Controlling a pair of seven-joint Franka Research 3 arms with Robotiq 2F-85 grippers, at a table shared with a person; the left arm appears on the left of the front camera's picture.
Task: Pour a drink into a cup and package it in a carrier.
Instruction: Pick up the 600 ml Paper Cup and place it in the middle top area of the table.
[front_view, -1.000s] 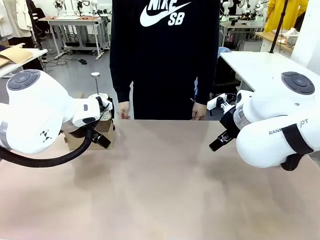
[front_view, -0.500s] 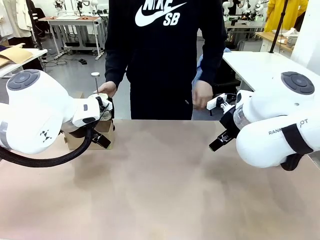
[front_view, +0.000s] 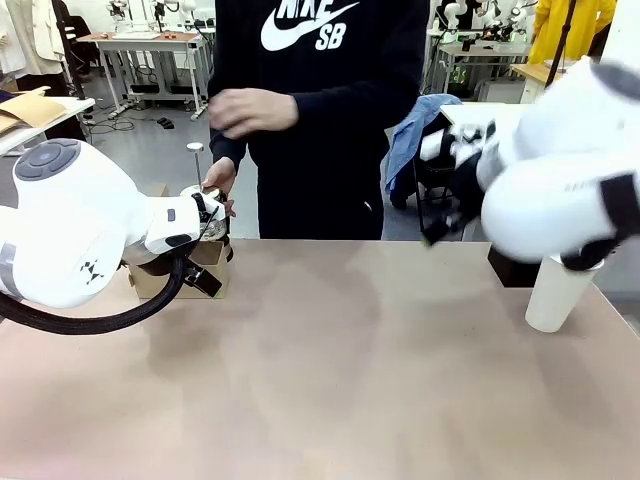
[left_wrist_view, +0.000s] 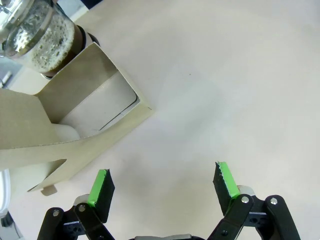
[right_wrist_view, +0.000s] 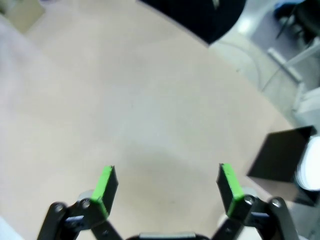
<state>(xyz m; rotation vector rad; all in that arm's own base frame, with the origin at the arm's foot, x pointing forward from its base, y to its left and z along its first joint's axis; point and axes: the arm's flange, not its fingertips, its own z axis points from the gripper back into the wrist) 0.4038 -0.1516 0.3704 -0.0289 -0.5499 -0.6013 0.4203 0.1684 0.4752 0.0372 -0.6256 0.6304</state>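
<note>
Left gripper (left_wrist_view: 162, 187) and right gripper (right_wrist_view: 167, 187): jaws wide apart, nothing in them
Front view's got the cup (front_view: 555, 292) over on the right; left wrist view gets the carrier (left_wrist_view: 85, 115) beside the press pot (left_wrist_view: 40, 35).

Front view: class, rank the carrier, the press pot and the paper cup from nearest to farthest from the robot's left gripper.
1. carrier: right beside the left gripper, on the left side.
2. press pot: just behind the carrier, far left.
3. paper cup: far off on the right side.

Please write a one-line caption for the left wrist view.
Open left gripper above the table, near the cardboard carrier and glass press pot.
</note>
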